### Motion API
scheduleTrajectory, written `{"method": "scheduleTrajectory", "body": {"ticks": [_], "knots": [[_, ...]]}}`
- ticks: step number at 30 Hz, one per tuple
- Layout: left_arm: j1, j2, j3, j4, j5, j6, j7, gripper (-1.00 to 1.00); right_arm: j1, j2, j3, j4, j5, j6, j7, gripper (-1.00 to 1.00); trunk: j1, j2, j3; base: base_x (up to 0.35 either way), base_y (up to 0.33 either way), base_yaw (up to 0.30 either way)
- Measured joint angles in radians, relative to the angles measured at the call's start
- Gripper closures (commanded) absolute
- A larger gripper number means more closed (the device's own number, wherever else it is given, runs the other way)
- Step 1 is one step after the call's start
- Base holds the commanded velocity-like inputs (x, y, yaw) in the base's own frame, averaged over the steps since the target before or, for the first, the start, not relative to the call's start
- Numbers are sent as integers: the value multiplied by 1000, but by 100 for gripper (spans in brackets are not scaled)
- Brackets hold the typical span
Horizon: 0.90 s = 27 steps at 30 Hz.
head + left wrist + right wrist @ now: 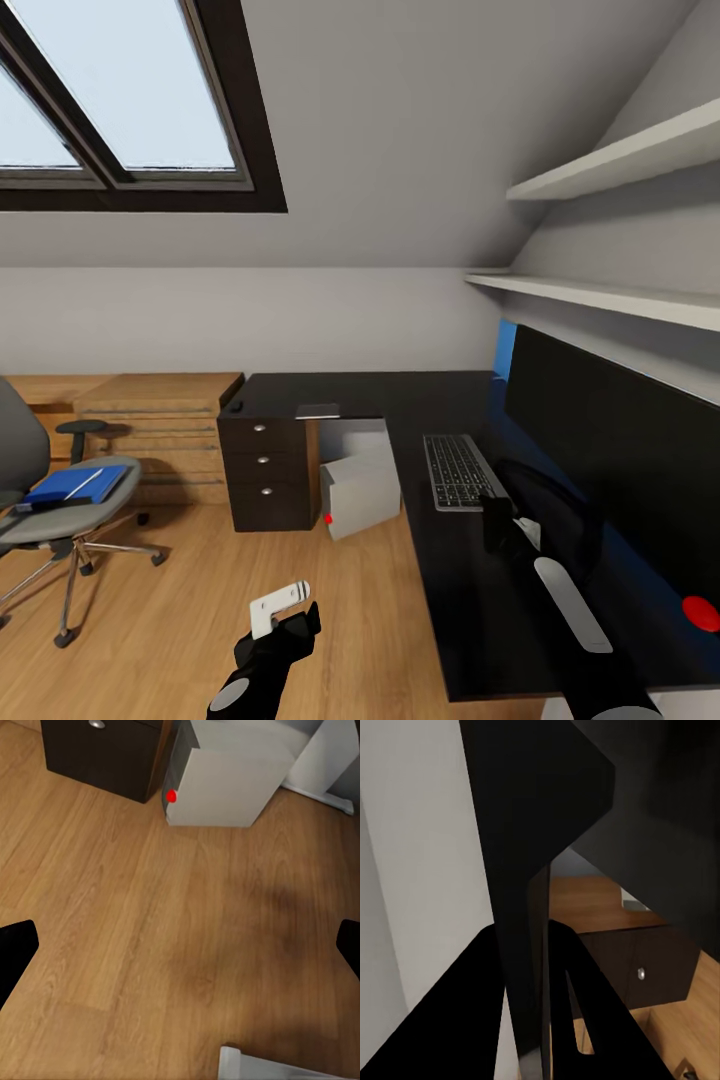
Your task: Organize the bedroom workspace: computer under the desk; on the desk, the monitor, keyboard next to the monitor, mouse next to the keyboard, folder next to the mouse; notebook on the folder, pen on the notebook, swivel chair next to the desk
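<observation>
The black monitor point(620, 440) stands on the glossy black desk point(400, 395) along the right wall. My right gripper point(497, 522) is shut on its lower left edge; the thin monitor panel point(529, 870) runs between the fingers point(585, 1012). The keyboard point(458, 470) lies just left of the monitor. The grey notebook point(318, 410) and small black mouse point(236, 406) rest on the desk's far wing. The computer point(360, 490) point(225, 780) sits on the floor under the desk. On the swivel chair point(60, 520), the blue folder point(70, 485) carries the white pen point(88, 486). My left gripper point(285, 625) point(180, 952) hangs open above the floor.
Black drawers point(268, 475) point(105, 757) point(652, 967) stand beside the computer. A low wooden cabinet point(150, 420) lines the back wall behind the chair. Two white shelves point(600, 295) hang above the monitor. A red marker point(700, 610) shows on the desk's near right.
</observation>
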Motion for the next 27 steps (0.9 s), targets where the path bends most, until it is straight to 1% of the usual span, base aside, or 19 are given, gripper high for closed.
{"method": "scheduleTrajectory", "body": {"ticks": [7,17,23,27], "knots": [[0,0,0,0,0,0,0,-100,0,0,0,0,0,0,0,100,27,-49,-22,0,0,0],[0,1,9,0,0,-1,-2,-100,0,0,0,0,0,0,-2,100,27,-49,-22,0,0,0],[0,1,3,1,2,-1,-3,-100,0,0,0,2,1,1,-8,100,27,-49,-22,-4,-2,0],[0,1,2,3,3,-2,-4,-100,0,0,1,8,1,1,-9,100,27,-49,-22,-146,-122,0]]}}
